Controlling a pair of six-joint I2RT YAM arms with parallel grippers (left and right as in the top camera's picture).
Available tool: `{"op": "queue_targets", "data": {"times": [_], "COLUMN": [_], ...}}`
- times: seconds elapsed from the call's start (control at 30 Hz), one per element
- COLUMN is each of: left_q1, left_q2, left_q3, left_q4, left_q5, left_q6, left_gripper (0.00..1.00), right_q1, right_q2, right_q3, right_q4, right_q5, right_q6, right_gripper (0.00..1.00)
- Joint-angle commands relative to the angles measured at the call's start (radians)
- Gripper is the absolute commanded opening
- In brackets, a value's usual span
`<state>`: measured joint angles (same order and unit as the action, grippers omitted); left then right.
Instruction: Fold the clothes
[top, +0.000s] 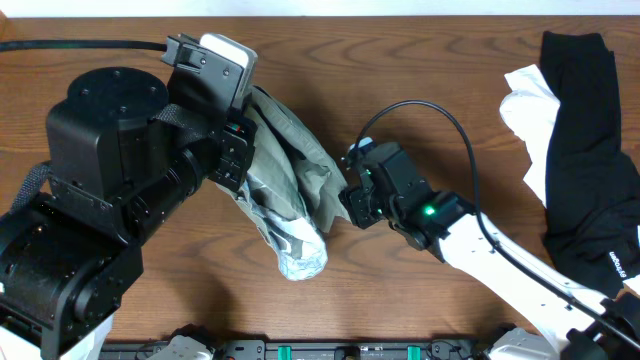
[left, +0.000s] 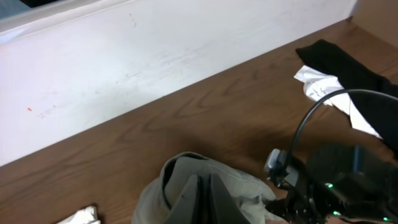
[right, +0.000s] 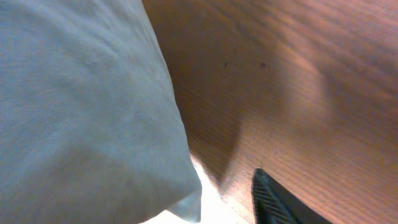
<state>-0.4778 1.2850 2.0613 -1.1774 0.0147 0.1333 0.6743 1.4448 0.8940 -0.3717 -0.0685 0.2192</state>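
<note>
The khaki-grey shorts (top: 290, 190) hang bunched from my left gripper above the table, whitish lining showing at the near end (top: 300, 262). My left gripper (top: 238, 160) is shut on their upper part; in the left wrist view its fingers (left: 203, 190) are pressed together in a fold of khaki cloth (left: 242, 193). My right gripper (top: 346, 196) is at the shorts' right edge. In the right wrist view the cloth (right: 81, 106) fills the left half and hides one finger. The other finger (right: 277, 199) stands a little apart from it.
A white garment (top: 528, 110) and a black garment (top: 585, 150) lie heaped at the table's right end, also in the left wrist view as white (left: 320, 87) and black (left: 348, 62). A black cable (top: 80, 45) runs along the far left. A white wall (left: 155, 62) borders the table.
</note>
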Motion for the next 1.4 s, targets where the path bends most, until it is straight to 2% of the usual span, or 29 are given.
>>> {"op": "queue_targets", "data": {"times": [0.0,0.17,0.3,0.37,0.53,0.67,0.87,0.9,1.0,1.1,1.23,1.37], "left_q1": [0.005,0.005,0.005,0.005,0.005,0.005,0.005,0.005,0.005,0.005,-0.003,-0.029], "left_q2": [-0.008,-0.008,-0.008,-0.008,-0.008,-0.007,0.016,0.026,0.066,0.114,0.152,0.144], "left_q3": [0.017,0.017,0.017,0.017,0.017,0.017,0.015,0.013,-0.003,-0.036,-0.126,-0.312], "left_q4": [0.012,0.012,0.012,0.012,0.011,-0.002,-0.117,-0.147,-0.232,-0.301,-0.348,-0.343], "left_q5": [-0.012,-0.012,-0.012,-0.012,-0.012,-0.011,-0.004,-0.004,-0.004,-0.004,-0.005,-0.008], "left_q6": [0.027,0.027,0.028,0.027,0.027,0.022,-0.028,-0.037,-0.042,-0.096,-0.138,-0.161], "left_gripper": [0.06,0.06,0.06,0.06,0.06,0.06,0.06,0.09,0.27,0.34,0.36,0.36], "right_q1": [0.013,0.013,0.013,0.013,0.013,0.013,0.009,0.006,-0.02,-0.065,-0.148,-0.262], "right_q2": [0.026,0.032,0.032,0.033,0.033,0.033,0.032,0.032,0.016,-0.029,-0.11,-0.203], "right_q3": [-0.006,-0.006,-0.006,-0.006,-0.006,-0.006,-0.006,-0.005,-0.004,-0.004,-0.004,-0.004], "right_q4": [0.006,0.005,0.005,0.006,0.008,-0.003,-0.017,-0.017,-0.018,-0.034,-0.068,-0.126], "right_q5": [0.013,0.028,0.043,0.043,0.043,0.073,0.184,0.198,0.224,0.223,0.223,0.222], "right_q6": [0.012,0.011,0.012,0.012,0.011,0.011,0.012,0.012,0.012,0.012,0.012,0.012], "right_gripper": [0.49,0.47,0.33,0.33,0.41,0.41,0.45,0.48,0.54,0.6,0.64,0.71]}}
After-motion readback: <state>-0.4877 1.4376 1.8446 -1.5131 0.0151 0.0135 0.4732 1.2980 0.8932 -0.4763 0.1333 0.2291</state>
